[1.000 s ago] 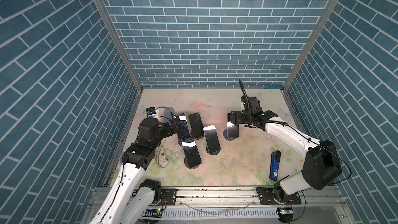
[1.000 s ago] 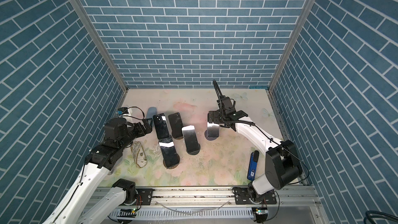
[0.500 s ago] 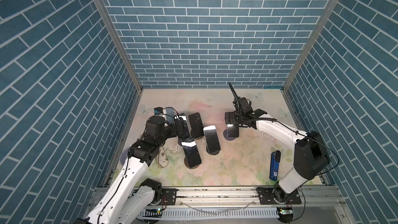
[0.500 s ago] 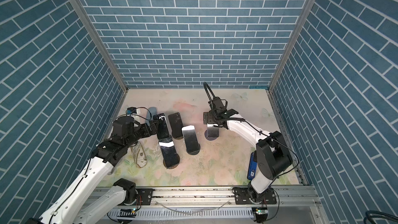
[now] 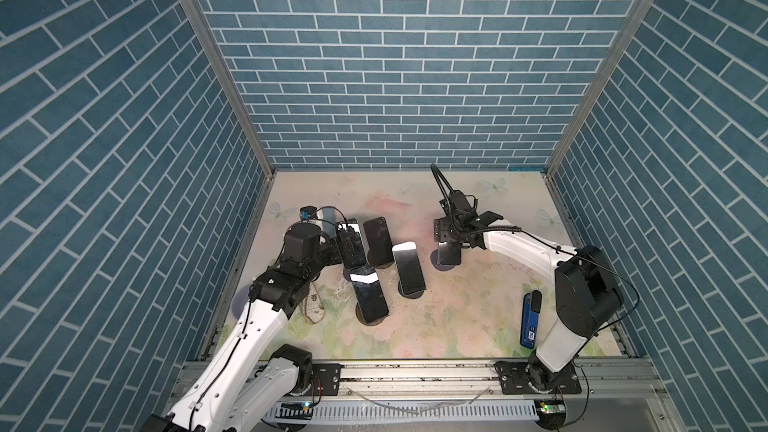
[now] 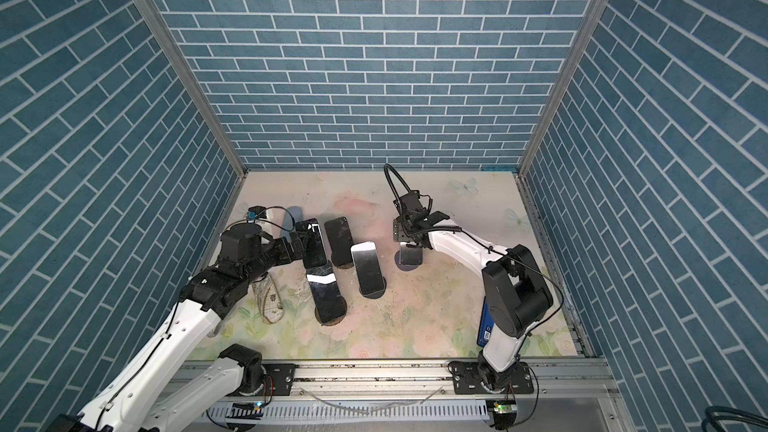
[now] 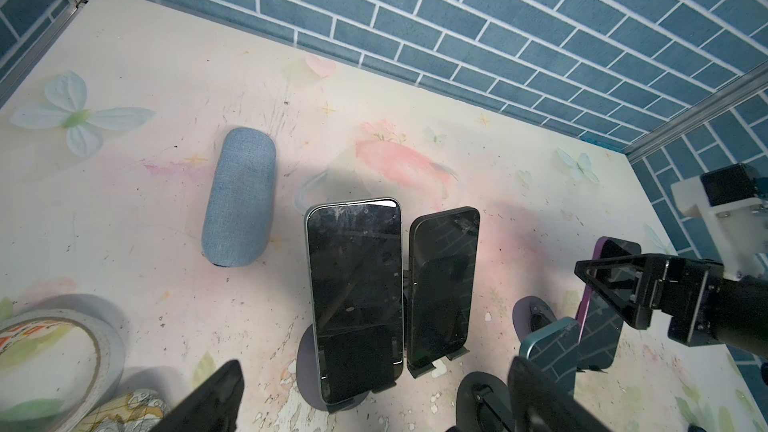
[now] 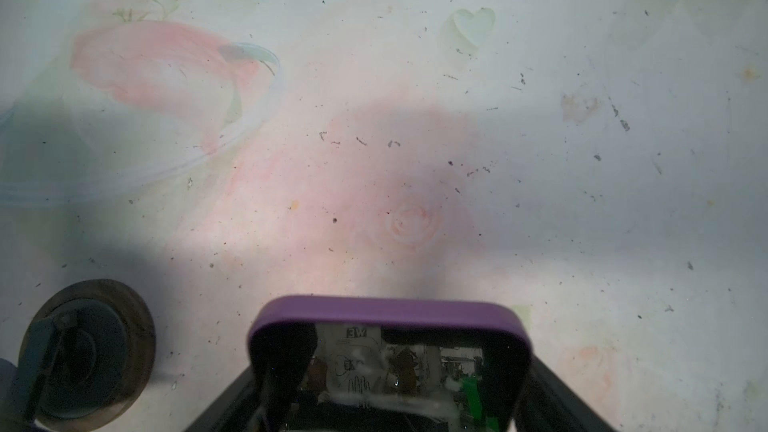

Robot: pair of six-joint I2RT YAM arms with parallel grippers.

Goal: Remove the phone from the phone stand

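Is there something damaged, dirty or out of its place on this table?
Yes. The table mat is worn: white flakes lie beside the front phone stand, and dark specks are scattered over it. A blue device lies alone by the right arm's base, on no stand.

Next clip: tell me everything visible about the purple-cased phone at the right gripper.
The purple-cased phone has a glossy dark screen mirroring its surroundings and a rounded matte purple rim. It leans back, near upright, on a round-based stand, to the right of the other phones in both top views. The right gripper straddles its upper part, a finger at each long side. Whether the pads press it cannot be told. It has not left the stand.
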